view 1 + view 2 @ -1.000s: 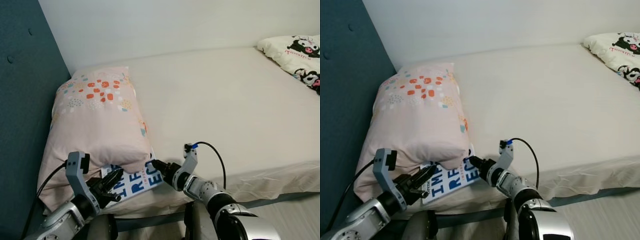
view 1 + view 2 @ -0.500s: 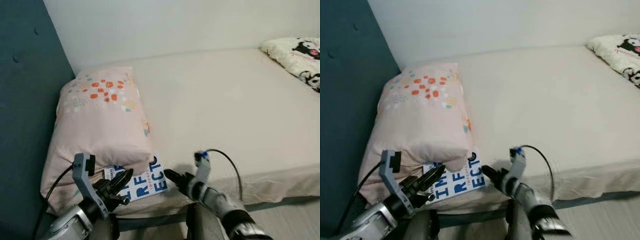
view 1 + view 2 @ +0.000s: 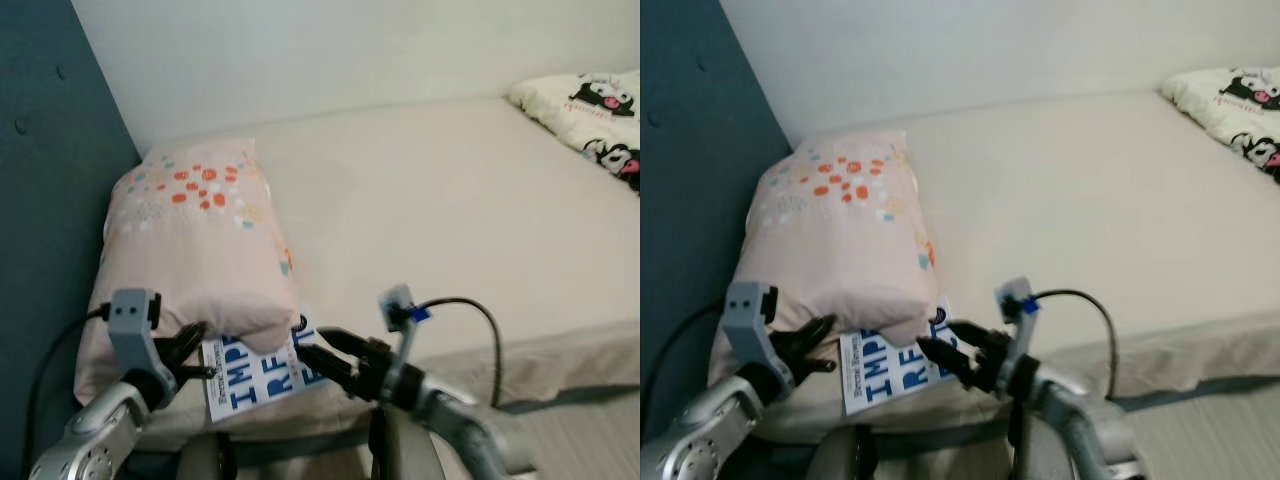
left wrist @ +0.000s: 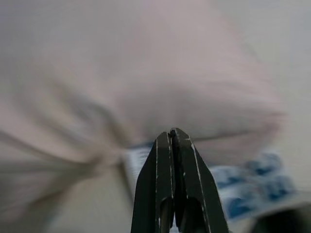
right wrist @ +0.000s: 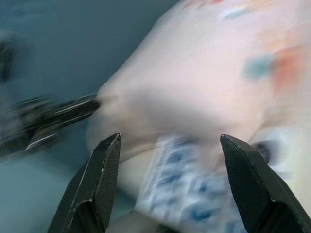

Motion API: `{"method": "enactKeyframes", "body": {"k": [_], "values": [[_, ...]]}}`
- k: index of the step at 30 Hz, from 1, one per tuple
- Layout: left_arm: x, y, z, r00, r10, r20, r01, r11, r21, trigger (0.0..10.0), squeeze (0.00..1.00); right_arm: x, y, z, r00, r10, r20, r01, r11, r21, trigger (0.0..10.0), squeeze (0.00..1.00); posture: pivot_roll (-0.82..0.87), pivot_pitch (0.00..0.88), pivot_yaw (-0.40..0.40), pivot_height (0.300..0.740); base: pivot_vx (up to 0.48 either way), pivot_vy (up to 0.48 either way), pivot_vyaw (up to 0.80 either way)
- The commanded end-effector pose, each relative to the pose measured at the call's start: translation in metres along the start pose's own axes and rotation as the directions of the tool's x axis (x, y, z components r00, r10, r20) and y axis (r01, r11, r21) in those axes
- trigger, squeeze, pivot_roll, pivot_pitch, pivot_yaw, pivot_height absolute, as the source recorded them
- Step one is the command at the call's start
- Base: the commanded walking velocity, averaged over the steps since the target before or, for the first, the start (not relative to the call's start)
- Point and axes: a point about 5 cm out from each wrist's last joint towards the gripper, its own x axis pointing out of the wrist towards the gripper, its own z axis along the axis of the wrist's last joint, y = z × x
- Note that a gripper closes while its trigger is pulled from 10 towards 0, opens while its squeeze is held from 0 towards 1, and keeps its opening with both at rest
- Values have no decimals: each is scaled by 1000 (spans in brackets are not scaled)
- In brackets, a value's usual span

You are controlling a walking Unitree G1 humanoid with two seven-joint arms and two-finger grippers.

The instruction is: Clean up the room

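So the book (image 3: 262,372) it's going for sits at the near edge of the bed (image 3: 450,210), half tucked under the pink pillow (image 3: 190,250), right between the two tools. Right tool (image 3: 945,350) has its fingers spread wide with the tips at the book's right side; left tool (image 3: 190,345) has its fingers pressed together, empty, nosing at the pillow's corner just beside the book's left edge. My worry: the pillow is sitting on the book, so if the right tool pulls without the left one lifting the pillow, the cover could bend or the book could slide off the mattress edge. Wrist views are blurry, so things look shaky.
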Motion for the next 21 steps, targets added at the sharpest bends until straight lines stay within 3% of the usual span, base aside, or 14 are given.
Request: {"method": "enactKeyframes", "body": {"k": [1, 5, 7, 10, 12, 15, 16, 18, 20, 21], "values": [[-2, 7, -4, 999, 37, -16, -36, 999, 30, 10000, 0, -3, -6, -5, 998, -62, -5, 62, 997, -38, 10000, 0, -10, 151, 2, 587, 0, 0, 0], [1, 0, -10, 999, 31, -37, -28, 996, 89, 10000, 0, 1, -15, -16, 975, -221, 12, 220, 966, -136, 10000, 0, -8, 146, -4, 587, 0, 0, 0], [1, -4, -14, 999, 33, -42, -28, 995, 97, 10000, 0, -3, -16, -21, 966, -258, -13, 252, 953, -170, 10000, 0, -9, 144, -6, 587, 0, 0, 0], [-3, -16, -25, 996, -64, -62, 69, 994, 84, 10000, 0, -19, -18, -34, 949, -304, -89, 281, 938, -203, 10000, 0, -10, 141, -9, 587, 0, 0, 0], [-12, -25, -33, 969, -215, -124, 230, 965, 123, 10000, 0, -27, -23, -36, 938, -336, -88, 318, 933, -171, 10000, 0, -10, 141, -10, 587, 0, 0, 0], [-23, -26, -50, 918, -309, -246, 373, 885, 279, 10000, 0, -33, -27, -38, 938, -341, -68, 324, 927, -188, 10000, 0, -15, 133, -7, 587, 0, 0, 0], [-23, -26, -50, 918, -309, -246, 373, 885, 279, 10000, 0, -33, -27, -38, 938, -341, -68, 324, 927, -188, 10000, 0, -15, 133, -7, 587, 0, 0, 0], [-18, -20, -42, 954, -249, -168, 286, 925, 250, 10000, 0, -36, -28, -37, 942, -333, -47, 317, 926, -205, 10000, 0, -15, 127, -5, 587, 0, 0, 0], [-9, -13, -29, 991, -120, -63, 130, 973, 191, 10000, 0, -39, -33, -38, 928, -372, -32, 357, 909, -216, 10000, 0, -17, 122, -6, 587, 0, 0, 0], [0, -7, -21, 1000, 19, 4, -19, 992, 124, 10000, 0, -40, -35, -36, 920, -391, 12, 385, 899, -210, 10000, 0, -13, 105, -9, 587, 0, 0, 0]]}}
